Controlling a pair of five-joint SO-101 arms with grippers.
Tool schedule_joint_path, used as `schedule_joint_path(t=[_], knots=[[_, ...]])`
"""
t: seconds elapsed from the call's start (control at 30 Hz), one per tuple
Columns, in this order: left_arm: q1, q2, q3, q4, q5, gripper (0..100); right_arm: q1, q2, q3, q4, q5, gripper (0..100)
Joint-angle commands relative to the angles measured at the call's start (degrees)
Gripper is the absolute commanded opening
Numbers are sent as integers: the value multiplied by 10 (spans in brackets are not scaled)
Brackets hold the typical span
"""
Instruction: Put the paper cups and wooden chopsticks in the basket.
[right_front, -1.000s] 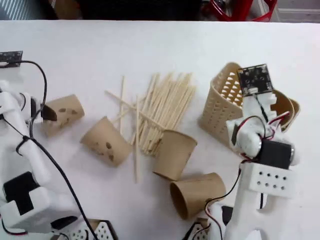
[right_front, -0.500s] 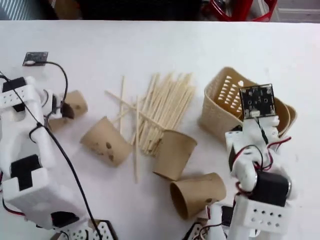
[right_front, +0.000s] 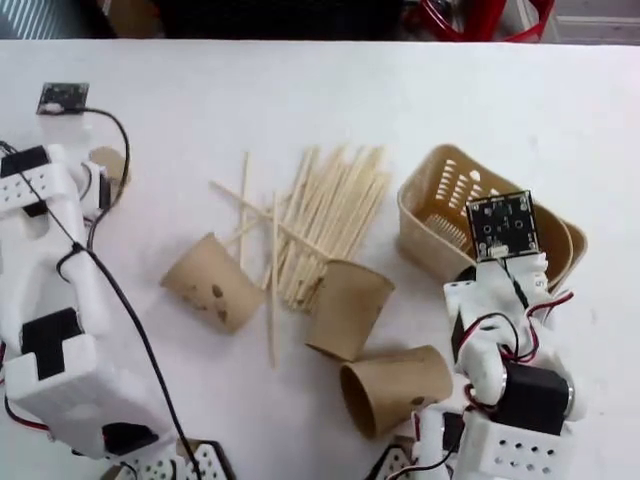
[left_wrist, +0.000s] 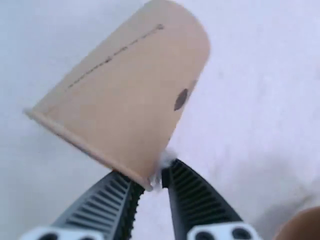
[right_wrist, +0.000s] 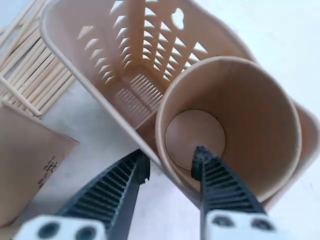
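Carried up from mid-left, one paper cup (left_wrist: 125, 95) now hangs at the upper left of the high view, its light, crushable rim nipped by the left gripper (left_wrist: 150, 182); a gentle pinch there suits it. At the right of that view, the right gripper (right_wrist: 171, 156) stands with fingers parted, seemingly free of a second cup (right_wrist: 240, 120) inside the basket (right_wrist: 70, 55).

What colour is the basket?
Pale beige basket, its walls patterned with cut-out holes; clearest in the right wrist view.

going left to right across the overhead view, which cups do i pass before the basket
far-left cup → spotted cup lying on its side → middle cup → front cup lying on its side → basket
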Motion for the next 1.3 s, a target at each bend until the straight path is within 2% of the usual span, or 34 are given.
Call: schedule_joint_path(t=[0.0,0.2,0.33,0.43,0.57,0.7,0.9,1.0,1.13,1.27], knots=[[11,-6,-94,54,-13,45,0,0,-7,-30,6,145],[37,-6,-331,225,-26,26,40,16,-58,-58,4,145],[90,-6,-539,349,-26,26,52,27,-92,-58,3,145],[143,-15,-621,356,-26,21,64,22,-101,-58,2,145],[233,-72,-622,355,-25,21,86,3,-104,-58,-11,145],[364,-140,-589,354,-23,21,137,-48,-105,-55,-45,143],[583,-201,-538,334,-23,21,312,-178,-103,34,-51,142],[667,-199,-512,302,-23,21,395,-246,-72,65,-40,143],[747,-171,-454,245,-25,21,465,-322,-12,102,-10,145],[800,-116,-471,222,-25,21,530,-313,-13,118,-11,146]])
